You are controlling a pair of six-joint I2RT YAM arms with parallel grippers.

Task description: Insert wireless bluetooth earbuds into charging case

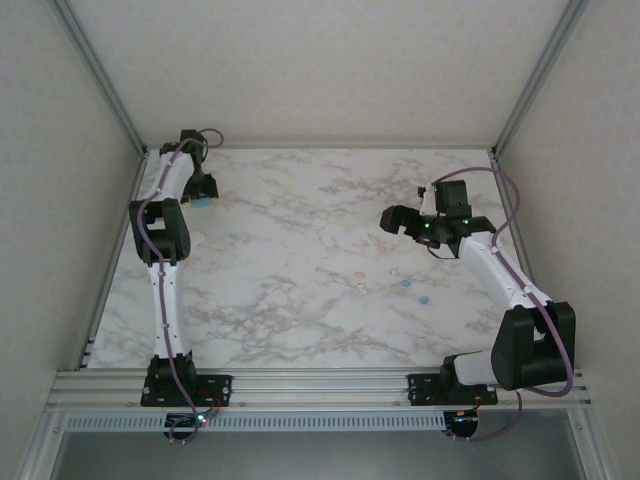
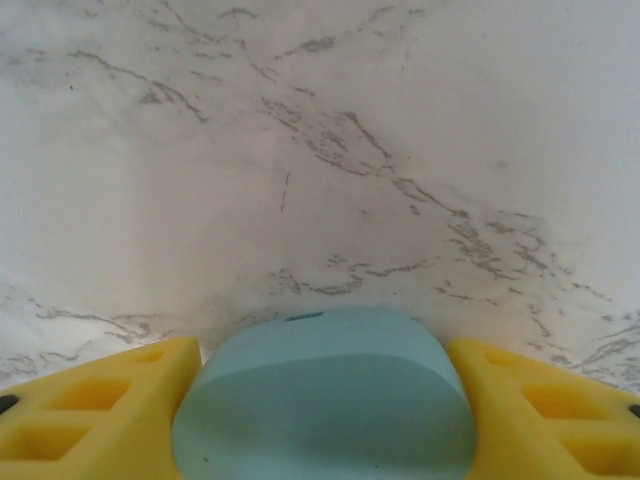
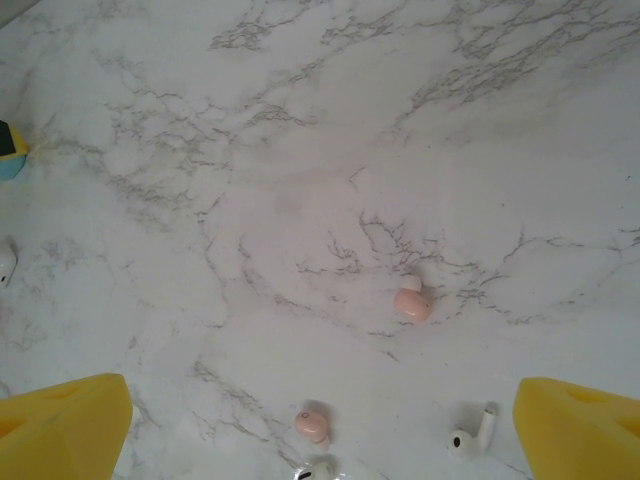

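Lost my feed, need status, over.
Left end effector flanks teal case, grip unclear. Right end effector open above loose earbuds. No obstruction seen.

Soft even light, blurred close foreground.

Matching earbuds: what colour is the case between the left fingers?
It's a pale teal rounded case; left wrist view.

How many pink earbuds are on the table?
2. One pink earbud lies mid-view on the right wrist camera; the other pink earbud lies lower left of it. Others may be hidden.
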